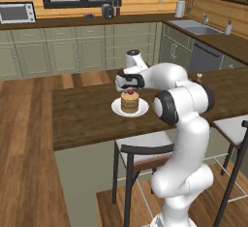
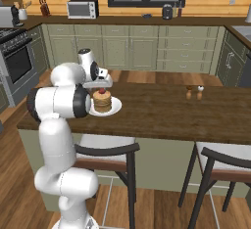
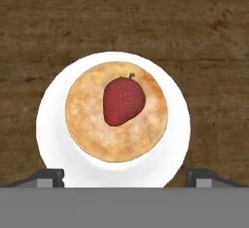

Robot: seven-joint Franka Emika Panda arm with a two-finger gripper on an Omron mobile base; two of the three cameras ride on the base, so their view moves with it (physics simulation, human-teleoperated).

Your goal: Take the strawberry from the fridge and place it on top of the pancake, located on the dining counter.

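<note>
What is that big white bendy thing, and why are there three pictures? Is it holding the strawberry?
The white bendy thing is a robot arm with dark joints. Two pictures come from cameras riding behind it, one on its left and one on its right, so you see the same kitchen from two sides. The third comes from a camera on its hand, looking straight down.

On the long dark brown wooden counter sits a round white plate with a golden-brown pancake stack. The small red strawberry lies on top of the pancakes.

The arm holds nothing. Its two dark fingers stand wide apart above the plate, with the strawberry loose below them. Two small shakers stand farther along the counter.
</note>
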